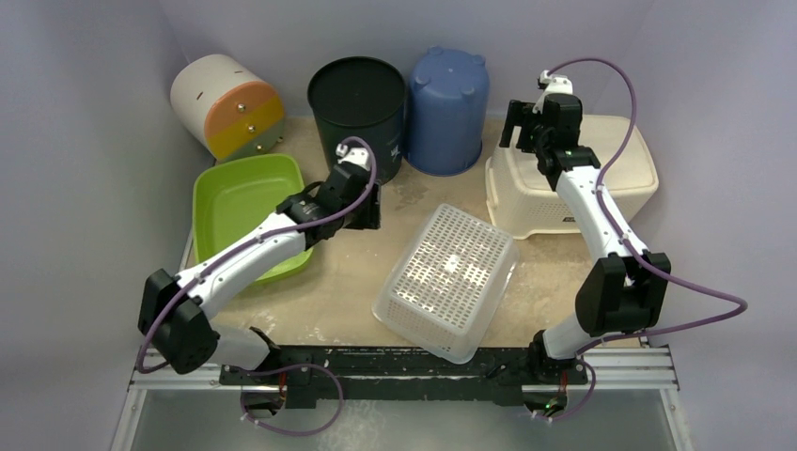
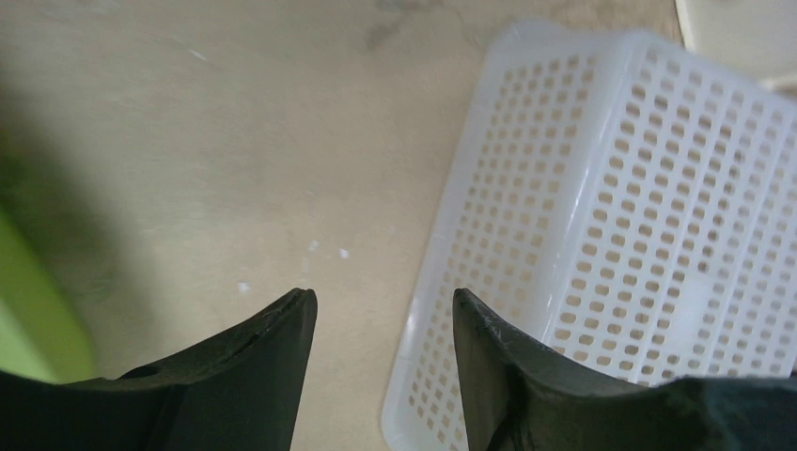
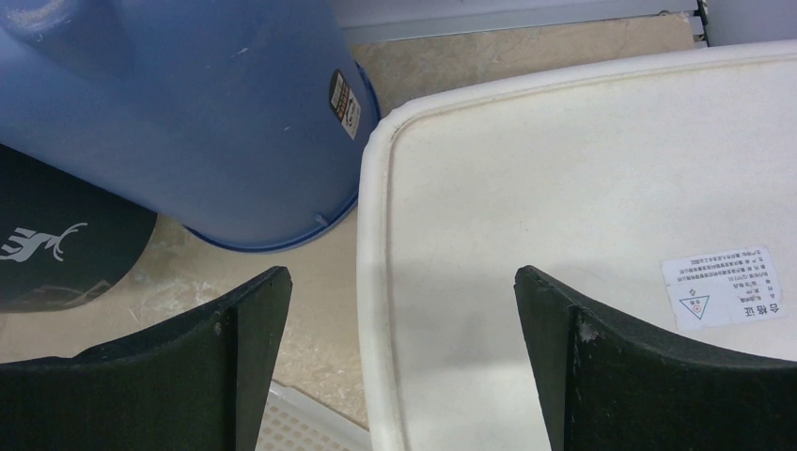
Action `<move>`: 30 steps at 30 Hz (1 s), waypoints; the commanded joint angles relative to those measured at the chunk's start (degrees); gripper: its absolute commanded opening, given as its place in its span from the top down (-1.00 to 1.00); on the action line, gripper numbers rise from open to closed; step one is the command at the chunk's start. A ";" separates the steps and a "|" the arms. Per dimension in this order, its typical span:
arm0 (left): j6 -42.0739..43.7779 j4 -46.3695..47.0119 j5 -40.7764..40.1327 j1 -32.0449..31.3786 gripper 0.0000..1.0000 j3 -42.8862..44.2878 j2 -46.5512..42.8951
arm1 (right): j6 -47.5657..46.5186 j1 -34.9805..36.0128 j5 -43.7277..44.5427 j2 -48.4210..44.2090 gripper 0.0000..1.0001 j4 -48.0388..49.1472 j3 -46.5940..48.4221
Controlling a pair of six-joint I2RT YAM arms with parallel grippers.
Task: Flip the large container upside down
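Large container: lying base-up, near corner reaching the table edge; a nudge risks sliding it off.
Left gripper: hovering just left of the container, narrowly parted, empty, risking clipping its rim.
Right gripper: gaping wide, empty, beyond the container's right, over cream tub.

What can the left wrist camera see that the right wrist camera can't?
Only the left wrist view shows the green tray, a blurry edge at the left. Only the right wrist view shows the blue bucket, the black bin and the cream container's sticker. Both show the table, the white basket (just a corner in the right wrist view), and an open gripper: the left gripper, the right gripper.
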 commanded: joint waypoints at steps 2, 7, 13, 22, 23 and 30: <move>-4.60 -10.84 -22.33 1.02 -0.11 1.62 -2.61 | 0.14 -0.16 -1.09 -1.52 -0.82 2.74 0.04; -8.07 -8.68 -27.25 5.21 0.02 -6.86 -4.94 | -0.12 -0.16 -1.10 -1.56 -0.82 2.60 0.15; -7.58 -3.78 -29.10 12.16 0.01 -12.22 -7.91 | -0.06 -0.12 -1.60 -0.97 -0.83 2.40 0.53; -5.35 2.44 -26.15 13.40 0.01 -14.16 -5.82 | -0.20 -0.15 -1.61 -0.28 -0.82 1.93 1.47; -5.36 2.89 -25.76 13.40 0.00 -14.30 -5.68 | -0.22 -0.16 -1.50 -0.29 -0.82 1.88 1.42; -5.43 6.61 -23.77 13.58 -0.01 -17.11 -2.20 | -0.40 -0.11 -1.71 0.09 -0.82 1.83 1.61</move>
